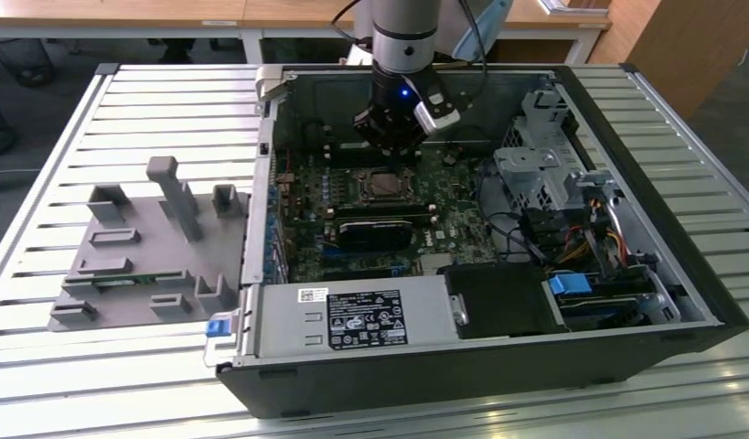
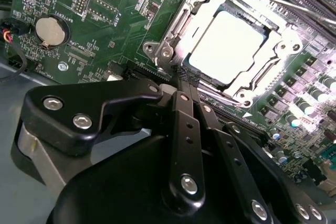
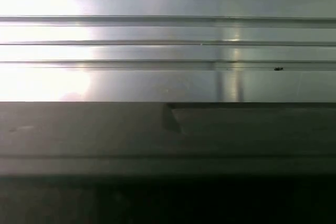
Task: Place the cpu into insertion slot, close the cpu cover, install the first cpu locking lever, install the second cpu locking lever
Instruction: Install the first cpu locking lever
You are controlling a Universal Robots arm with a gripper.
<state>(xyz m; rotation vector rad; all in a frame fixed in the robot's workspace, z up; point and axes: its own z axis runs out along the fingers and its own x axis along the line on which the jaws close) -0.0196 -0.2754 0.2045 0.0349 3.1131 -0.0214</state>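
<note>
**A:** Where are you hanging right now?

**B:** I'm hovering inside the open computer case (image 1: pixel 667 274), upper middle of the exterior view, with my gripper (image 1: pixel 388 139) just above the motherboard (image 1: pixel 349 206), beside the insertion slot (image 1: pixel 381 187).

**A:** And the cpu?

**B:** It's sitting in the slot. In the second wrist view the cpu (image 2: pixel 227 45) is showing its pale metal top in the upper right of the frame, and the cpu cover (image 2: pixel 197 11) is lying down around it as a silvery frame. I'm judging the chip placed and the cover closed.

**A:** What's in your fingers?

**B:** Nothing that I can see. My fingertips (image 2: pixel 181 85) are pressed together, clenched, with the tips near the corner of the cover at the centre of that frame.

**A:** What could go wrong?

**B:** I'm working close to a thin lever and a crowded board. If I'm pushing off-line, my tips may slip off the lever and scrape the small parts beside the socket. If the cover isn't fully flat, forcing a lever could load the chip unevenly. The glare on the chip is also making edges hard to judge.
</note>
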